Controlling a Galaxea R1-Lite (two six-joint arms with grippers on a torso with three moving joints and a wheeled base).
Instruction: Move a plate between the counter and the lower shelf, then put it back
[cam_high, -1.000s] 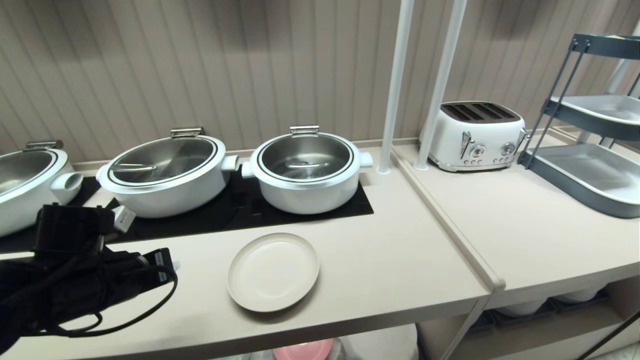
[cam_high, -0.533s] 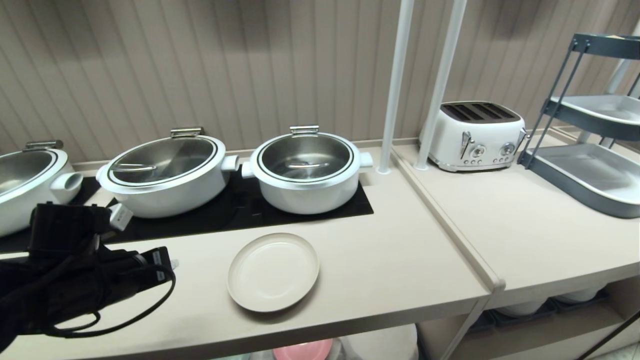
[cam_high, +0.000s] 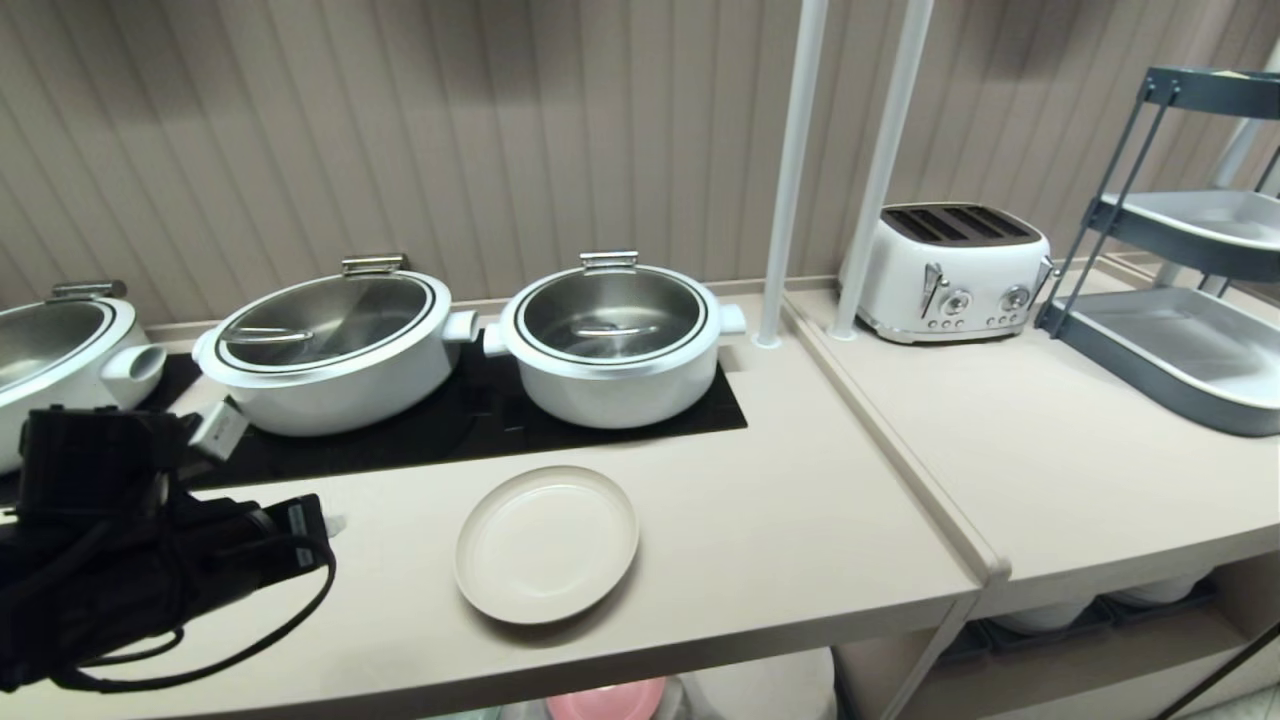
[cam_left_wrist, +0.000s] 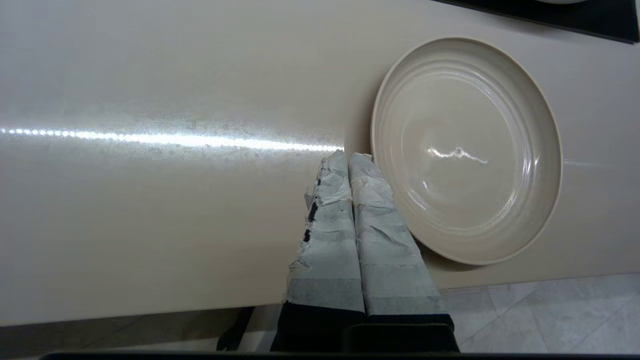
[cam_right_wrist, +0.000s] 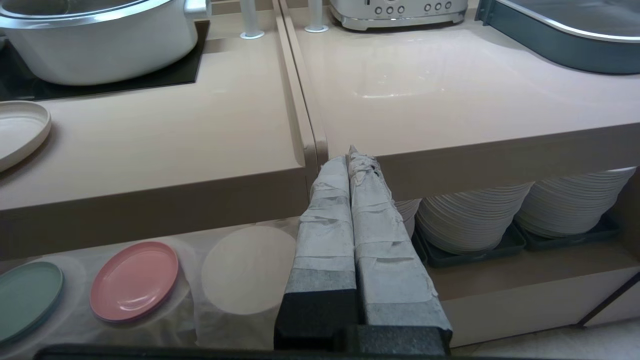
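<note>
Left wrist view shows the left gripper (cam_left_wrist: 346, 156) with fingers pressed together and empty, just beside the plate (cam_left_wrist: 465, 150) on the counter (cam_left_wrist: 150, 210), nearer than the right.

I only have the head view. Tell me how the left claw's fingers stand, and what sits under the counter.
Observer: The left wrist view shows the left claw shut and holding nothing. The plate lies flat on the counter beside its tips.
Operator: Now go below the counter.
Observer: In the right wrist view, a pink plate and a mint-green plate lie on the cloth-draped lower shelf. A pale round patch sits next to the pink one.
Operator: Report the right claw.
Observer: The right claw is shut and empty. It points at the counter's front edge near the ridge.
</note>
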